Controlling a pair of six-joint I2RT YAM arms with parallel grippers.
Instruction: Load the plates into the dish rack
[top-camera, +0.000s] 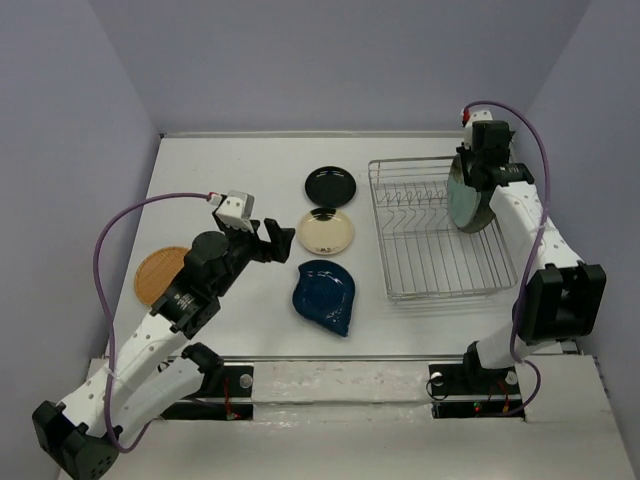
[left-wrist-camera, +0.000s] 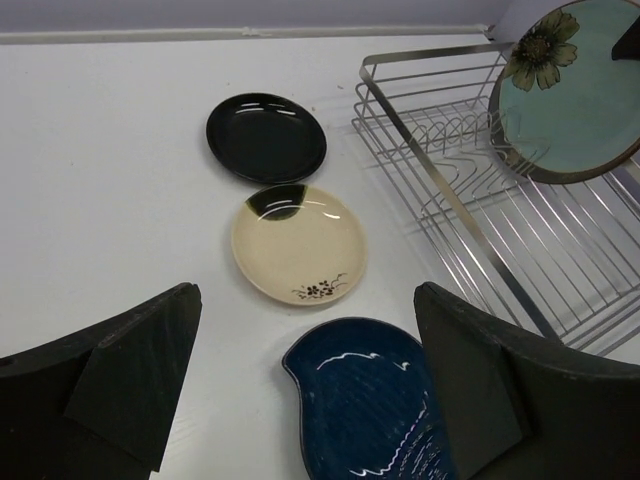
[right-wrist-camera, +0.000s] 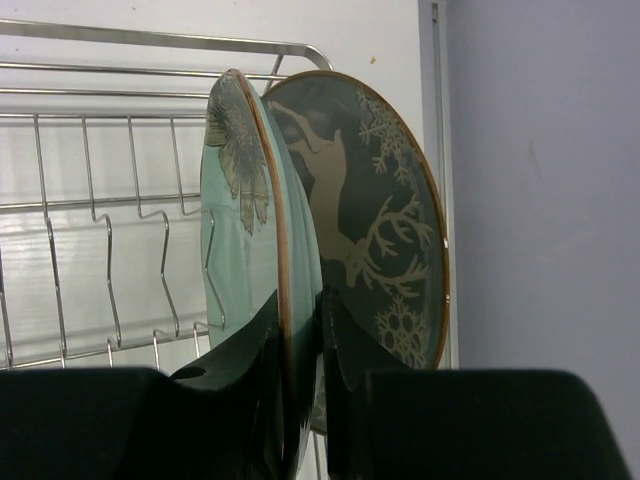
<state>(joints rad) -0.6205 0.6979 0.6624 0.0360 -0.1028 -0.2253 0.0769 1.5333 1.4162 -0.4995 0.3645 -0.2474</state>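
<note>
My right gripper (right-wrist-camera: 300, 330) is shut on the rim of the pale teal flower plate (right-wrist-camera: 235, 230), holding it upright at the right end of the dish rack (top-camera: 430, 270). Just behind it a dark grey-green plate (right-wrist-camera: 385, 220) with a reindeer and snowflakes stands on edge. The teal plate (top-camera: 466, 200) hangs over the rack's far right corner. My left gripper (left-wrist-camera: 307, 330) is open and empty, raised to the left of the cream plate and the dark blue teardrop plate (left-wrist-camera: 365, 410). The cream plate (left-wrist-camera: 298, 243) and the small black plate (left-wrist-camera: 266, 136) lie flat beyond it. The orange round plate (top-camera: 160, 275) lies at the left, partly under my left arm.
The rack's wire tines (right-wrist-camera: 100, 200) left of the held plate hold nothing. Purple walls enclose the table on the left, back and right, and the right wall runs close beside the rack.
</note>
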